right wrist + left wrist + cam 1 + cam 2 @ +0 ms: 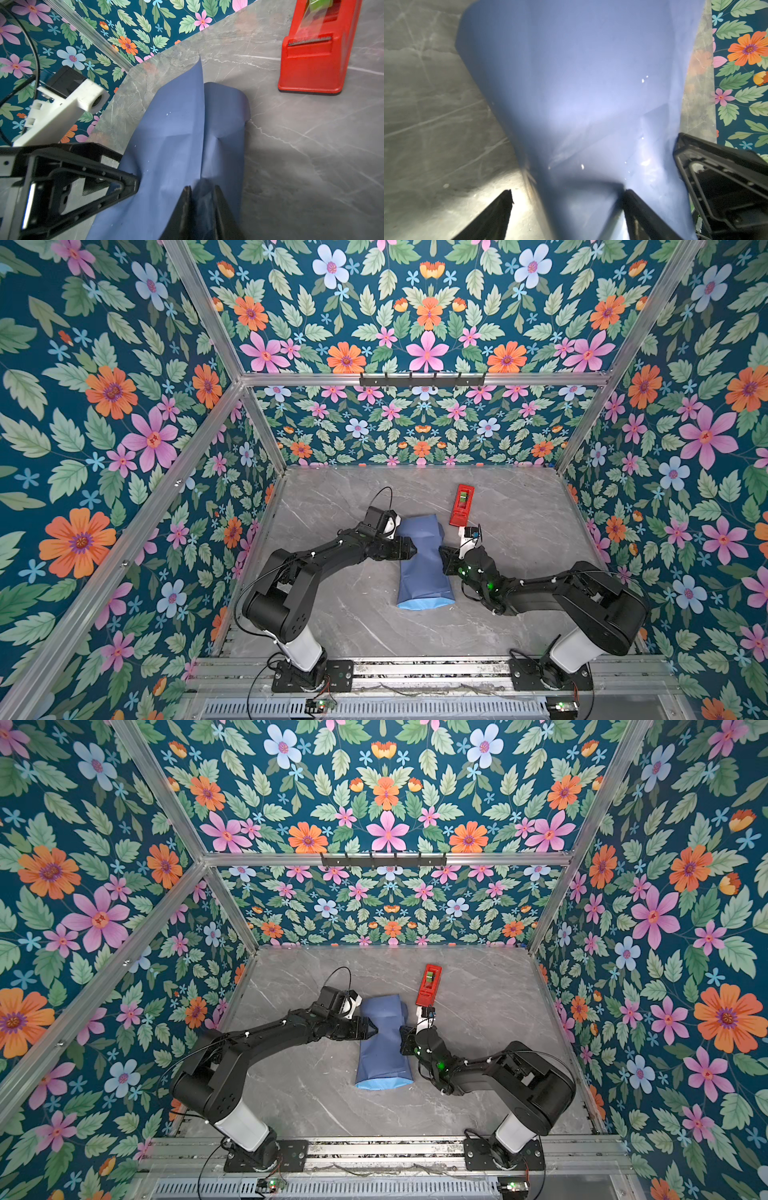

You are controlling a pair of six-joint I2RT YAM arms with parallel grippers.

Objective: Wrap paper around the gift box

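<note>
Left claw (412, 550) gapes wide, its tip against the paper (176, 135) on the table (291, 155); right claw (202, 188) narrowly straddles its raised fold, grip unclear.

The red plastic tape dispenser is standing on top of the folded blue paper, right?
No. The red plastic tape dispenser stands on the bare grey marble tabletop, beside the folded blue paper and clear of it; the right wrist view shows the gap.

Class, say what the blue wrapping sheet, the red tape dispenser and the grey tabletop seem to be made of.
Slate-blue wrapping sheet: paper, matte; holds sharp creases. Red tape dispenser: moulded plastic, slight gloss, probably. Grey veined tabletop: marble-look stone or laminate, smooth; cannot tell which.
</note>
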